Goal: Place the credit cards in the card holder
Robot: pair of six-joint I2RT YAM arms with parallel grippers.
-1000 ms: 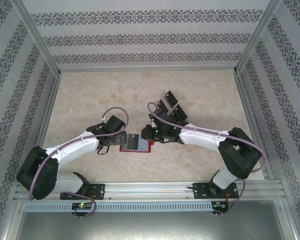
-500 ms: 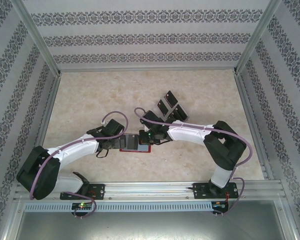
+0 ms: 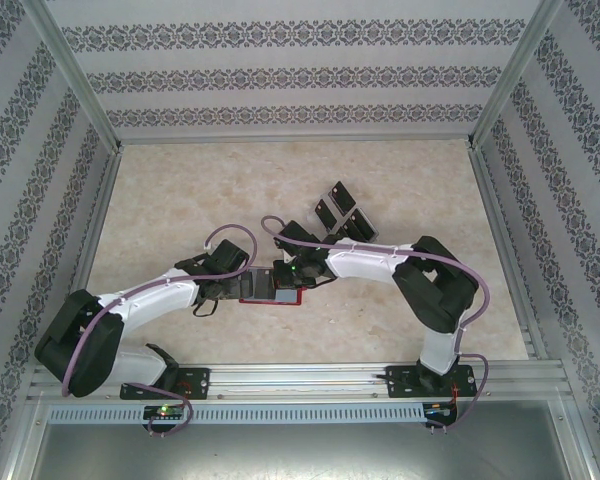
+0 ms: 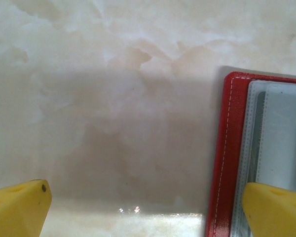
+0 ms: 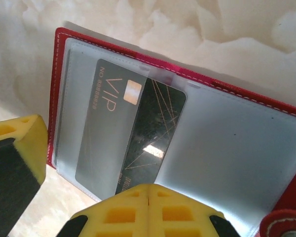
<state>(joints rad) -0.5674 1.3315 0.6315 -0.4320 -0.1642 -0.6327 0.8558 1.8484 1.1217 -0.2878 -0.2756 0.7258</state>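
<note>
The card holder (image 5: pixel 197 74) lies open on the table, a red wallet (image 3: pixel 285 296) with greyish clear sleeves (image 4: pixel 281 123). One black credit card (image 5: pixel 158 123) marked VIP lies flat on it, its left half under a sleeve. My right gripper (image 5: pixel 148 190) is shut, its tips together over the card's near end; the card is not between the fingers. My left gripper (image 4: pixel 145 197) is open at the wallet's left edge, one finger (image 4: pixel 276 210) over the sleeves and the other over bare table. More credit cards (image 3: pixel 340 210) lie loose behind the right gripper (image 3: pixel 280 274).
The left gripper's yellow and black finger (image 5: pixel 15 168) shows beside the wallet's left edge in the right wrist view. The wallet's snap tab (image 5: pixel 286 224) sticks out at the near right. Patterned walls and metal rails (image 3: pixel 300 375) enclose the marble table.
My right arm has swung left, bringing its gripper lower over the wallet. The left arm has hardly moved.
</note>
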